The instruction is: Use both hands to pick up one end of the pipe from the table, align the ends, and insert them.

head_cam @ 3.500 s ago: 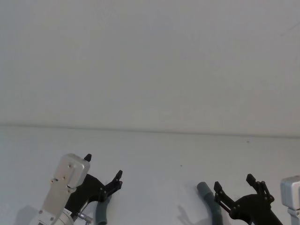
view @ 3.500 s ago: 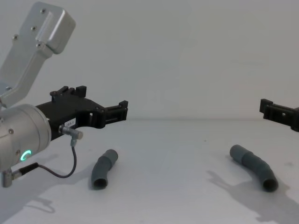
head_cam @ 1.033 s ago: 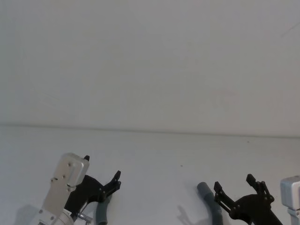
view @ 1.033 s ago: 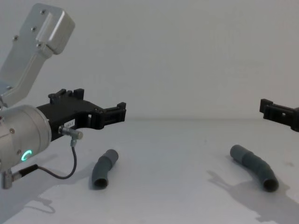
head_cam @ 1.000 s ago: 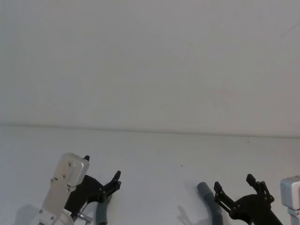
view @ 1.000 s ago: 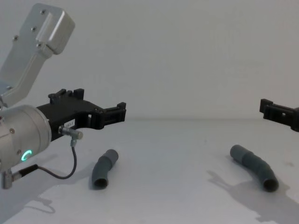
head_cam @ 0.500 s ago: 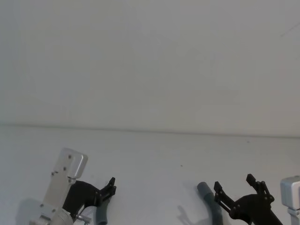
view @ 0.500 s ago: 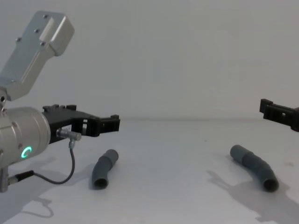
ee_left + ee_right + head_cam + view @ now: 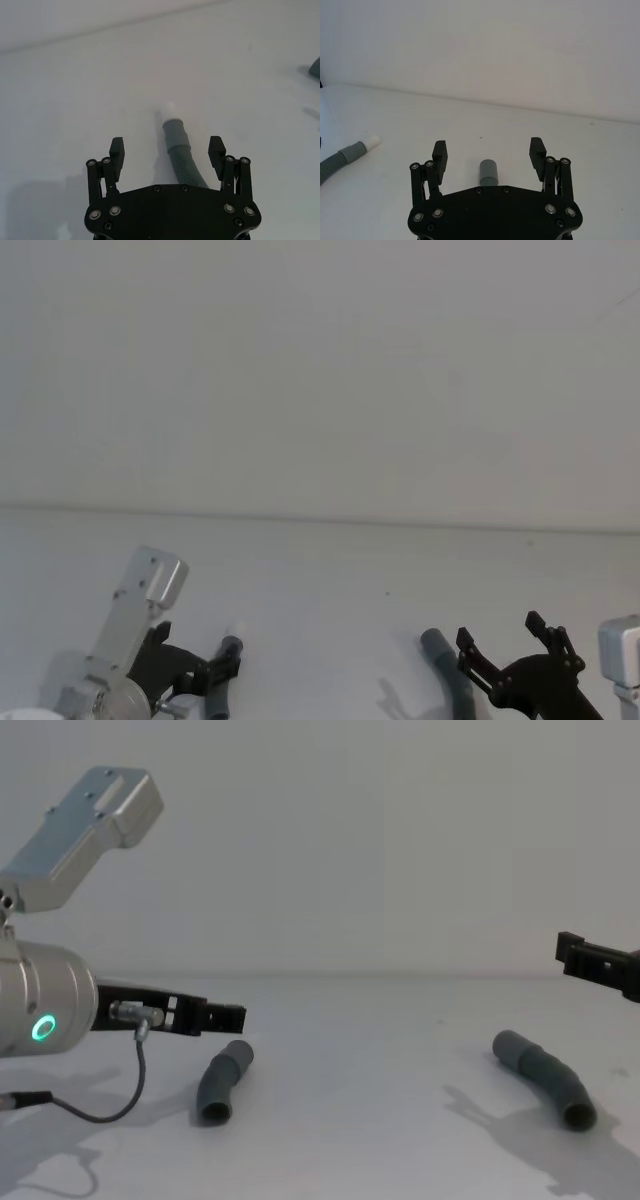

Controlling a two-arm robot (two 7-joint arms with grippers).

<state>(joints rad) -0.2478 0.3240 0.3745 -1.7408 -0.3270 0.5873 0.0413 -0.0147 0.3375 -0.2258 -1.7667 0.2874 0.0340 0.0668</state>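
**Item 1.** Left hose piece (image 9: 220,1080): short, bent, dark grey, corrugated, with a grey collar and a narrow white tube tip (image 9: 167,107). It lies flat on the broad, matte, off-white table (image 9: 380,1140), on the robot's left.

**Item 2.** Right hose piece (image 9: 545,1075): dark grey, bent, ending in a wider smooth grey hollow cuff (image 9: 489,172). It lies flat on the robot's right, well apart from Item 1.

**Item 3.** Left black two-finger gripper (image 9: 166,146): spread wide and empty. It is low over the table, and its wrist view shows the jaws straddling Item 1's collar end. No contact is evident.

**Item 4.** Right black two-finger gripper (image 9: 488,148): spread wide and empty. It hovers above Item 2, with the cuff lined up between the jaws in its wrist view. In the chest view it sits clearly higher than the hose.

**Status.** By this evidence the task is at its opening. Both approaches are set up, the left one further along. Neither piece is grasped or lifted. Closing on each hose, raising them, aligning tip with cuff and inserting all remain.
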